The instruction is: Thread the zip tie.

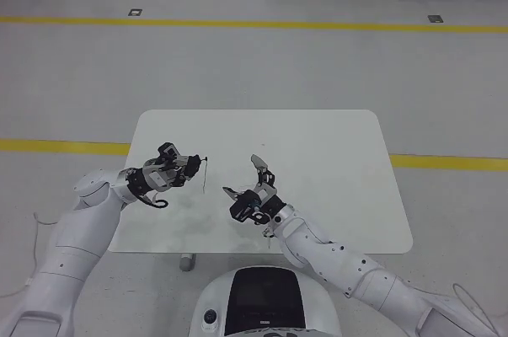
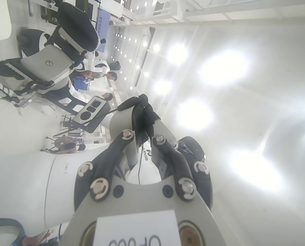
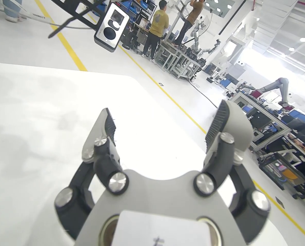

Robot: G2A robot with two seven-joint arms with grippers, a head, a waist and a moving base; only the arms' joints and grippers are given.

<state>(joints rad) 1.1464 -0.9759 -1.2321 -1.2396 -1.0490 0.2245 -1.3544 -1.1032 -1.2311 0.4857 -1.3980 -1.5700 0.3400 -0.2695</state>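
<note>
Left jaws clamped on tie (image 1: 204,177), right jaws apart, empty. Threading done. Right likely backs away next.

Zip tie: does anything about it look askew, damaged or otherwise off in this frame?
Nothing stands out. The zip tie is pinched at one end in the left end effector, its strap hanging free above the table; the right end effector is open and empty.
</note>
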